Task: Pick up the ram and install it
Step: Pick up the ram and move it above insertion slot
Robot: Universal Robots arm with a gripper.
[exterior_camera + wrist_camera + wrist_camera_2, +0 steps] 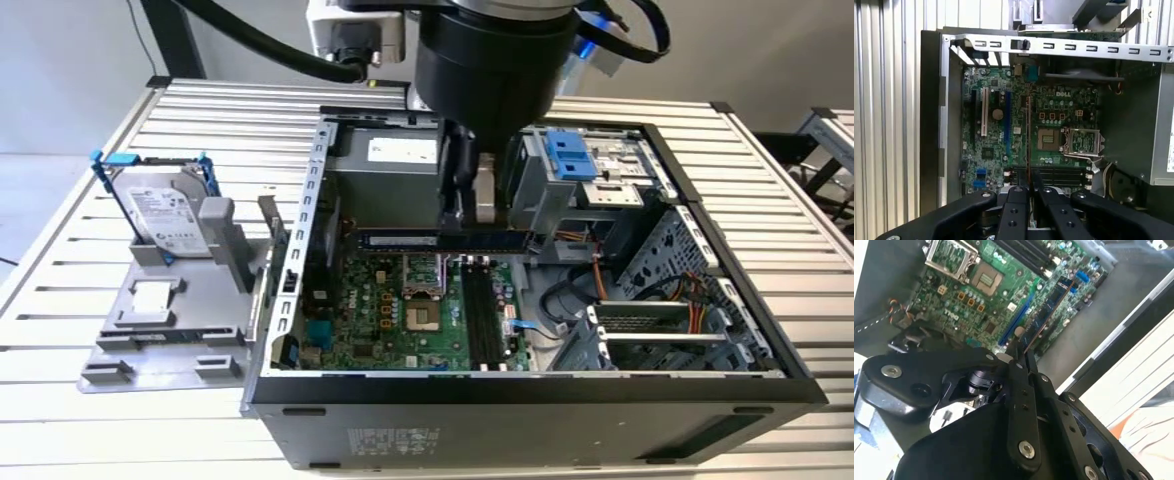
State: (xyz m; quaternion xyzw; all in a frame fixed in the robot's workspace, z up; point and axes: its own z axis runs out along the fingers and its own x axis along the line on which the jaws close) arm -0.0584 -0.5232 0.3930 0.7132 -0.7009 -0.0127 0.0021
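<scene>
At the exterior view's left, a hard drive [167,212] in a blue bracket is seen standing upright in a grey fixture [158,340] on the slatted table [134,430]. To its right, an open computer case [534,400] is found lying on its side, with the motherboard [380,310] exposed. A power supply [387,175] is noted at the far side of the case. Black memory slots [483,318] are seen just right of the processor socket [424,318]. Further right, a drive bay with a blue latch [567,155] and a metal drive cage are observed.

The ram [414,240] is held level above the motherboard, crosswise to the slots and not seated in them. The gripper [471,222] is positioned above the case opening. Its jaws are clamped together on the ram's upper edge, as is confirmed in both wrist views.
</scene>
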